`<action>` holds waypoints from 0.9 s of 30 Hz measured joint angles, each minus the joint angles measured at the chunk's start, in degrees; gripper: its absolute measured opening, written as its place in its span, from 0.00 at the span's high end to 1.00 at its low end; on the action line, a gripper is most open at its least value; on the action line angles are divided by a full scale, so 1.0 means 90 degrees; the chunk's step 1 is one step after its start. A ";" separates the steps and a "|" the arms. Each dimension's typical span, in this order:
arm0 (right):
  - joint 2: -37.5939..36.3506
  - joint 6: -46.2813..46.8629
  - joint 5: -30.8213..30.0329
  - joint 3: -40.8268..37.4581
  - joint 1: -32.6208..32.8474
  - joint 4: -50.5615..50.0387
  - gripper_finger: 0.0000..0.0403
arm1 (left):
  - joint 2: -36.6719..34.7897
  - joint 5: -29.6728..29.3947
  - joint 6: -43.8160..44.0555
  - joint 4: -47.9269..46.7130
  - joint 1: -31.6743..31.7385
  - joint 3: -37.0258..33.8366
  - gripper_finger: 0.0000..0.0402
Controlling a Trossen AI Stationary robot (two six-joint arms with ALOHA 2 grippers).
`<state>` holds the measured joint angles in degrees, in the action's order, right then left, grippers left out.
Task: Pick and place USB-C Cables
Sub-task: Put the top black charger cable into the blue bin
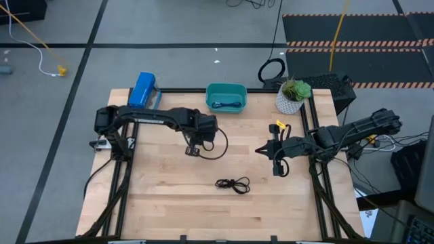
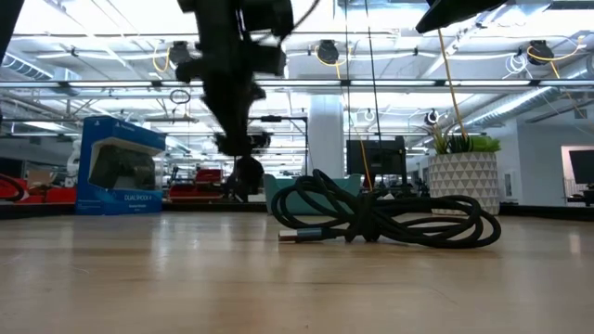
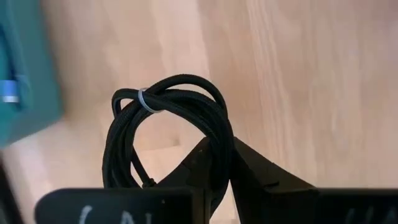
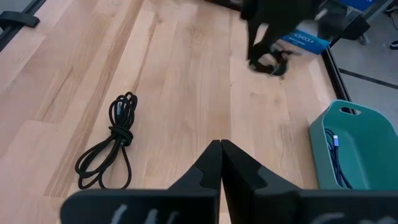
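The wooden table (image 1: 203, 186) was the biggest thing under me, with a black frame around it. At its far edge stood the blue box (image 1: 142, 89), the teal bin (image 1: 226, 97) and a plant in a white pot (image 1: 292, 96), the bin between the other two.

My left gripper (image 1: 193, 148) hung above the middle of the table, near the bin. Its fingers (image 3: 214, 165) were closed on the tight black coil (image 3: 168, 121), which was lifted off the wood and held together by a small clear tie. In the low view this coil (image 2: 247, 174) hung in the air under my arm.

My right gripper (image 1: 274, 159) waited over the right side of the table, well apart from the left one. Its fingers (image 4: 211, 165) were pressed together and held nothing.

The loose black bundle (image 1: 233, 184) lay flat on the wood toward the near edge, between my two grippers, touching neither. The bluish-grey cable (image 1: 226, 104) lay inside the bin; from my right wrist I saw it (image 4: 336, 152) against the bin's inner wall.
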<state>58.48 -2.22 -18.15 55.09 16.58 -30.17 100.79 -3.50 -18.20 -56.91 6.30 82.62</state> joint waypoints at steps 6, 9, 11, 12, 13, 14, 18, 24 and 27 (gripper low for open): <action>0.0002 -0.0002 0.0000 0.0000 0.0000 -0.0003 1.00 | -0.0441 -0.0006 0.0604 -0.0393 0.0001 0.0371 0.91; 0.0000 0.0000 0.0000 0.0000 0.0000 0.0002 1.00 | -0.0657 -0.0002 0.0769 -0.0720 0.0001 0.0552 0.91; 0.0000 0.0000 0.0000 -0.0002 0.0000 0.0006 1.00 | -0.0780 -0.0006 0.0881 -0.0958 0.0001 0.0586 0.90; 0.0000 0.0000 0.0000 -0.0002 0.0000 0.0021 1.00 | -0.0826 -0.0004 0.0935 -0.1082 0.0001 0.0604 0.90; 0.0002 0.0000 0.0000 -0.0002 0.0000 0.0018 1.00 | -0.0918 -0.0004 0.0992 -0.1161 0.0001 0.0616 0.90; 0.0002 0.0000 0.0000 -0.0002 0.0000 0.0012 1.00 | -0.0986 -0.0006 0.1056 -0.1271 0.0001 0.0620 0.90; 0.0002 -0.0002 0.0000 -0.0002 0.0000 0.0035 1.00 | -0.1262 -0.0004 0.1315 -0.1748 -0.0004 0.0633 0.91; 0.0002 -0.0005 0.0000 -0.0002 -0.0002 0.0047 1.00 | -0.1580 -0.0004 0.1725 -0.2040 -0.0006 0.0637 0.90; 0.0001 -0.0007 0.0000 -0.0002 -0.0002 0.0047 1.00 | -0.1664 -0.0004 0.1783 -0.2009 -0.0006 0.0638 0.90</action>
<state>58.48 -2.28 -18.15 55.07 16.56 -29.75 85.81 -3.53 -2.15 -74.99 6.24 88.36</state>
